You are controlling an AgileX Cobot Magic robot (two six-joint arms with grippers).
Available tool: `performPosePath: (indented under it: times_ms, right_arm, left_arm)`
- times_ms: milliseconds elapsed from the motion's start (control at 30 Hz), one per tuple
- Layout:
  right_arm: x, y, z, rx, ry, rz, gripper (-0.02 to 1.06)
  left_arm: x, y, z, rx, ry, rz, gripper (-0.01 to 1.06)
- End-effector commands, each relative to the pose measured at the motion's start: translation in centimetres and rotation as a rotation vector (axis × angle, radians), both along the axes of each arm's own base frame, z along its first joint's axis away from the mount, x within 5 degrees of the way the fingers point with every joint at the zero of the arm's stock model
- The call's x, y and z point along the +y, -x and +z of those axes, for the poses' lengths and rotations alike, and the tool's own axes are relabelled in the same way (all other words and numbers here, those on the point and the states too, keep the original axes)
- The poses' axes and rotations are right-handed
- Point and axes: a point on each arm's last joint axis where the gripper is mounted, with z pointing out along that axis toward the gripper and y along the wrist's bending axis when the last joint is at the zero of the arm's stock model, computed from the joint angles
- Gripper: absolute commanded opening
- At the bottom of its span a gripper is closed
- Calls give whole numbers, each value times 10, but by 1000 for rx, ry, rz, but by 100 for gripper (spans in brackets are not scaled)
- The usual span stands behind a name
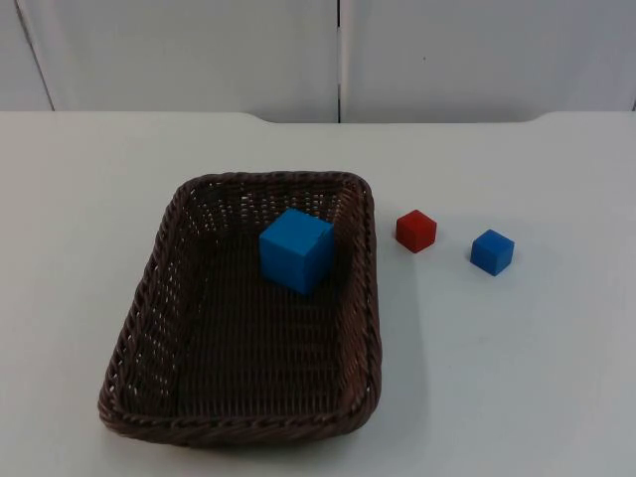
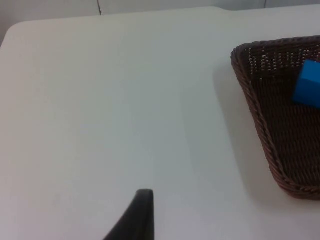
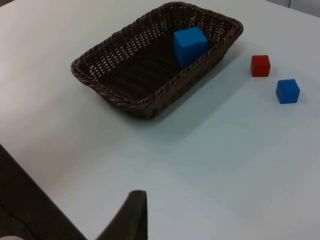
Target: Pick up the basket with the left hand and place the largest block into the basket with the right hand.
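The brown wicker basket (image 1: 149, 338) sits flat on the white table (image 1: 517, 378) with the big blue block (image 1: 296, 249) inside, near its far right wall. Just right of the basket stand a small red block (image 1: 415, 231) and, beside that, a small blue block (image 1: 492, 251), apart from each other; none of these bears any writing. One black fingertip of the left gripper (image 2: 136, 220) hangs over bare table beside the basket, one of the right gripper (image 3: 129, 217) over the table's near side, and I cannot tell how either's fingers stand.

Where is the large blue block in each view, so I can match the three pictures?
Top view: large blue block inside the wicker basket, near its far right corner.
Left wrist view: partly cut off, inside the basket.
Right wrist view: inside the basket, block at its far end.
Shared landmark: the basket.
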Motion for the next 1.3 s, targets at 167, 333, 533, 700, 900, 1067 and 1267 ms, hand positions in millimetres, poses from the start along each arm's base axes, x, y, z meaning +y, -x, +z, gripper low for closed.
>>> performPosePath:
  times_ms: [167,333,533,700,900,1067,1267]
  right_arm:
    - [0,0,0,-14,-6,5,105]
    - [0,0,0,-14,-6,3,105]
    - [0,0,0,-14,-6,0,105]
    - [0,0,0,-14,-6,0,105]
    - [0,0,0,-14,-6,-4,105]
    - [0,1,1,-15,-7,-59,105]
    - [1,1,1,-17,-7,-181,105]
  left_arm:
    - [-1,0,-1,-7,10,-6,105]
    - [-1,0,-1,-7,10,2,105]
    - [-1,0,-1,-8,8,87,105]
    - [-1,0,-1,-8,6,136,105]
    - [-1,0,-1,-8,6,136,105]
    - [-1,0,-1,-8,6,136,105]
    - [-1,0,-1,-8,6,136,105]
